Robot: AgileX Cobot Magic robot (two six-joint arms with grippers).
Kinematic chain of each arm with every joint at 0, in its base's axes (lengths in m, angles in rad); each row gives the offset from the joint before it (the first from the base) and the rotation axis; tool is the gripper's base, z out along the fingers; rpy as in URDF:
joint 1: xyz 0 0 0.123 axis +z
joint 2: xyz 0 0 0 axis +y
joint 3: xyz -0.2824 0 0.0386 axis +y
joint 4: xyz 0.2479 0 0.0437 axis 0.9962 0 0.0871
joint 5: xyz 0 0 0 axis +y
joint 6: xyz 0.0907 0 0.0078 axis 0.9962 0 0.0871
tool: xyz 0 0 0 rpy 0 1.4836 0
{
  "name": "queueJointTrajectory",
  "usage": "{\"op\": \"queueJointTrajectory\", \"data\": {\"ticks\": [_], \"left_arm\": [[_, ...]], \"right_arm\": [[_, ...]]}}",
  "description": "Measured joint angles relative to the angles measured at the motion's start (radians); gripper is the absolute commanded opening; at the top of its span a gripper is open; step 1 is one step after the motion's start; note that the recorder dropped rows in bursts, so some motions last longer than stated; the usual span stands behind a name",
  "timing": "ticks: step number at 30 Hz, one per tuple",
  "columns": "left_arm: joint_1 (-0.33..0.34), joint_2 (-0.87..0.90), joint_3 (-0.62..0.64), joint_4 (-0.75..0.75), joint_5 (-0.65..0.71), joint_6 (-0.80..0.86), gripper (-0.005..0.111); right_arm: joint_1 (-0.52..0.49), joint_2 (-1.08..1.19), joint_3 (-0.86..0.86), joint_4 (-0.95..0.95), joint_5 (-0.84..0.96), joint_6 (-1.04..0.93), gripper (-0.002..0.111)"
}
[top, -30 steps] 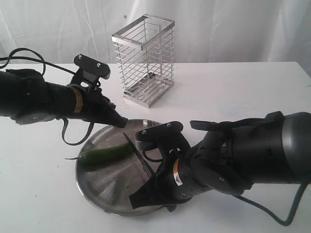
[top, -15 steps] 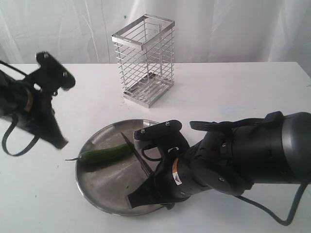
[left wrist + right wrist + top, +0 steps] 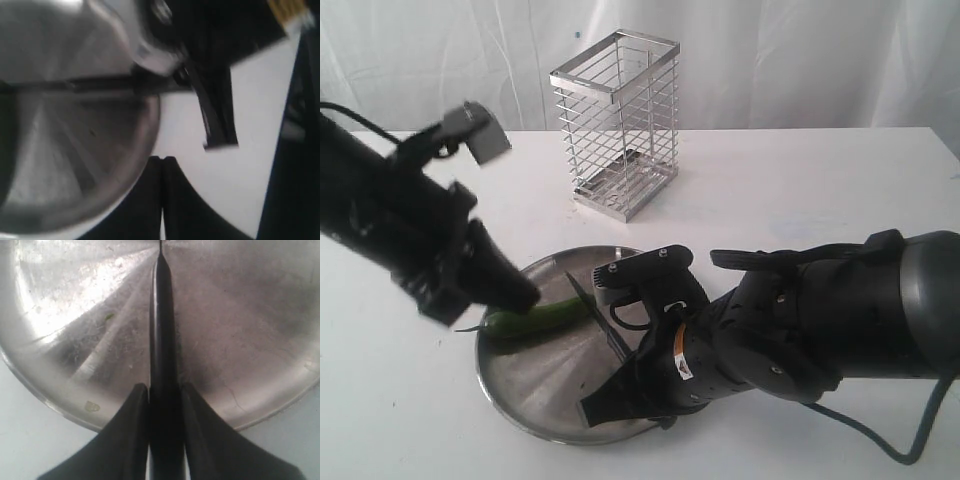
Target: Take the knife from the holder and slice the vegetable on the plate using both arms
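The steel plate (image 3: 508, 388) lies at the front of the table with the green chilli (image 3: 542, 317) on its left part. My right gripper (image 3: 625, 375) is shut on the black knife (image 3: 600, 318), whose blade slants across the plate just right of the chilli. In the right wrist view the knife (image 3: 161, 335) runs straight out from the right gripper (image 3: 162, 395) over the plate (image 3: 35, 385). My left gripper (image 3: 520, 295), blurred, hangs at the chilli's left end. The left gripper (image 3: 162, 160) is shut and empty beside the plate's rim (image 3: 150, 135). The wire holder (image 3: 617, 120) stands empty behind.
White table (image 3: 800, 190) with a white curtain behind. The holder stands just beyond the plate's far rim. The right arm's bulky body (image 3: 820, 320) fills the front right. A cable (image 3: 910, 440) trails off near the right front edge.
The left arm left the plate's far rim, swung out to the left, then came back down at the chilli's left end. The right arm and knife have barely moved.
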Motion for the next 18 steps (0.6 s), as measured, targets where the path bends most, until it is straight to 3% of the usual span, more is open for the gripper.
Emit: {"op": "queueJointTrajectory", "data": {"ticks": [5, 7, 11, 18], "left_arm": [[0.211, 0.092, -0.004, -0.469, 0.046, 0.22, 0.0], [0.254, 0.17, -0.004, -0.613, 0.086, 0.283, 0.0], [0.269, 0.318, -0.004, -0.762, 0.06, 0.333, 0.0], [0.225, 0.454, -0.004, -0.834, -0.089, 0.396, 0.0]], "right_arm": [[0.0, 0.0, 0.0, 0.0, 0.0, 0.0, 0.0], [0.0, 0.0, 0.0, 0.0, 0.0, 0.0, 0.0], [0.0, 0.0, 0.0, 0.0, 0.0, 0.0, 0.0], [0.0, 0.0, 0.0, 0.0, 0.0, 0.0, 0.0]]}}
